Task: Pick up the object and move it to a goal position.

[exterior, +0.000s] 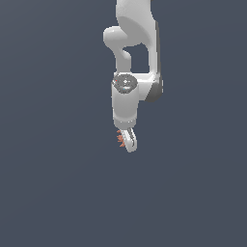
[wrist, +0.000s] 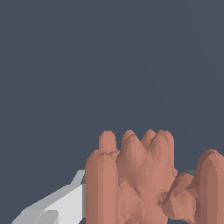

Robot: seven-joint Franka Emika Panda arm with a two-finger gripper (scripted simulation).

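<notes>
**Carrying a small load without shaking it loose**

Holding the grasp steady is what this step calls for, judged from how things lie. Filling the upper centre of the exterior view, the white, rounded, glossy robot arm (exterior: 132, 58) hangs down against a plain slate-blue backdrop, with no table edge or goal marker visible in either picture. At its lower end, just below the middle of the frame, sits the white two-fingered gripper (exterior: 128, 140), its fingers standing well apart and clamped on the tiny orange-red lumpy object (exterior: 120, 138), whose small protrusions poke out on the exterior view's left of the fingers.

In the wrist view the same orange-red object (wrist: 140, 183) fills the lower centre and lower right of the frame, a cluster of blunt knobs, with one pale grey-white finger (wrist: 57, 205) showing at the lower left, pressed against its side. The other finger is hidden behind the lumps.

Because the shape is irregular, the contact probably rests on a few knobs rather than a flat face, so the object could pivot or slip. A smooth, unhurried move with the jaws kept firmly closed looks wisest, avoiding sudden wrist turns. Where the goal lies cannot be told from these pictures, so the direction of travel is unknown.
</notes>
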